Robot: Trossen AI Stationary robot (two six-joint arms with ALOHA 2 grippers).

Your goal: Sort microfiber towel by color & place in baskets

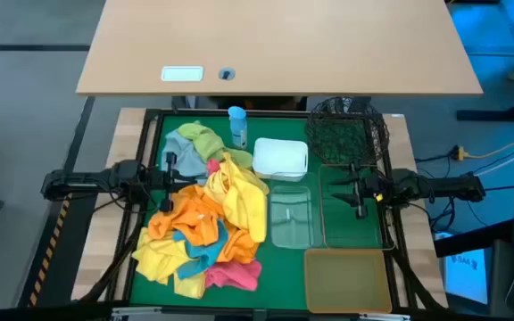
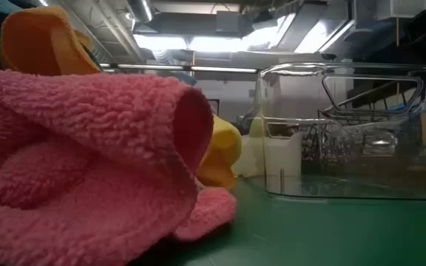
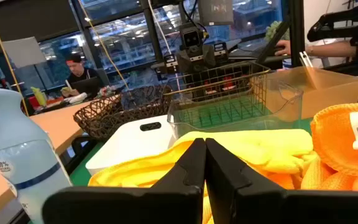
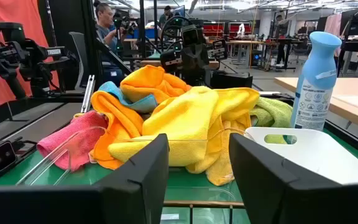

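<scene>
Over towel pile [image 1: 208, 227]: left tool [image 1: 169, 166] pinched closed, empty | right tool [image 1: 357, 198] parted above wire basket [image 1: 324, 214] | pile's underside hidden

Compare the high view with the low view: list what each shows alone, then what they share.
Only the high view: the left gripper, shut over the towel pile; the right gripper, open over the rectangular wire basket; the black round wire-mesh basket; the amber tub; the blue-capped bottle.

Only the low view: the room's ceiling lights, and the pink towel close up, filling the picture's left.

Both: the pink towel, yellow and orange towels, the clear tub, the white tub and the green mat.
</scene>
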